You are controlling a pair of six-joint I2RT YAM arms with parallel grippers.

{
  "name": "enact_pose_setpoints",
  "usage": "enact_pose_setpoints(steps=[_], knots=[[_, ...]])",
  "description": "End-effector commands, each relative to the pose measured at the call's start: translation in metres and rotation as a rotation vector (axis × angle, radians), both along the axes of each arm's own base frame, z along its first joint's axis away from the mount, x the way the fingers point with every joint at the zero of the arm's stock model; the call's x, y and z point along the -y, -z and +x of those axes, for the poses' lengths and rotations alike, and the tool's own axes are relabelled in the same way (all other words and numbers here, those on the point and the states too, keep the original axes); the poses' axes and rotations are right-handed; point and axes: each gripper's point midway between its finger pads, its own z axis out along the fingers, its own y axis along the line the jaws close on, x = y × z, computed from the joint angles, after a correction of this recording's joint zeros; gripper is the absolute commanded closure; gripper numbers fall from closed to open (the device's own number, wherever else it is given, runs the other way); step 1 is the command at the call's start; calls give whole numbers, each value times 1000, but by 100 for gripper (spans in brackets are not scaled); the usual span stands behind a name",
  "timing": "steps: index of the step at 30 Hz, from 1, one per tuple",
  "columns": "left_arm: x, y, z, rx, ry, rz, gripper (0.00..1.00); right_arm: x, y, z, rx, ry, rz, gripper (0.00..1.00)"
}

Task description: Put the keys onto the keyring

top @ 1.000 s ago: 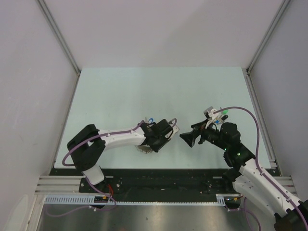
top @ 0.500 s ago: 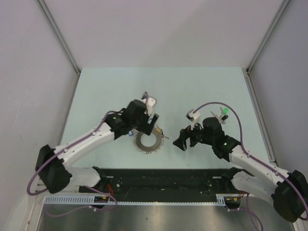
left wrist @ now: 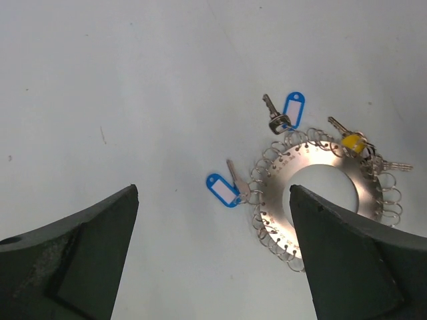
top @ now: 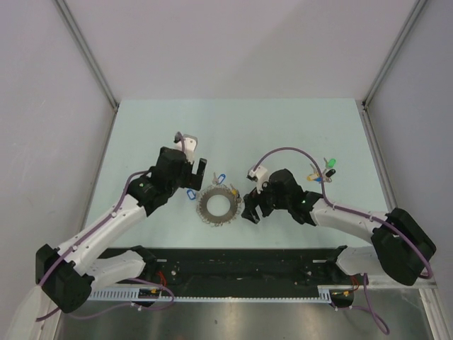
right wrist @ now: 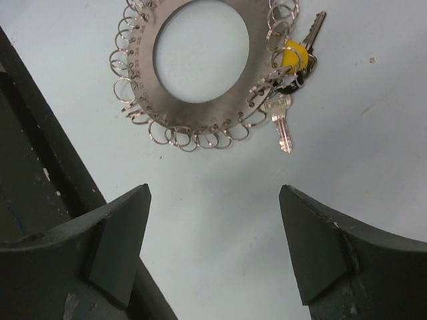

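Your left gripper (top: 198, 171) has let go and backed off. A second ago it sat right over the flat, grey metal keyring (left wrist: 319, 159) with its fringe of small wire loops. Now that ring lies free on the pale table (top: 283, 127), just ahead of the wide-open jaws and off to their right.

Your right gripper (right wrist: 213, 192), also spread wide and empty, has closed in meanwhile, and the ring lies just beyond its fingertips. A silver key with a yellow cap (right wrist: 293, 55) sits at the ring's edge, and two keys with blue plastic tags (left wrist: 223, 190) touch the loops (whether threaded, I can't tell).

A green-capped key (top: 329, 164) lies well back behind your right gripper, apart from the ring, so I'd judge the job unfinished. The keys at the ring's edge look like your right gripper's next grab.
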Motion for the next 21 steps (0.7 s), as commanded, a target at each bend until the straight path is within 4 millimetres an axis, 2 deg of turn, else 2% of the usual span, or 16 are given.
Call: enact_pose_setpoints(steps=[1,7,21], knots=[[-21,-9,13,66,-109,52,0,-27,-20,20,87,-48,69,18],[-24,-3,14,54,-127,72,0,-37,-4,23,82,-95,52,30],[-24,7,15,23,-125,109,0,-37,29,38,133,-120,-22,51]])
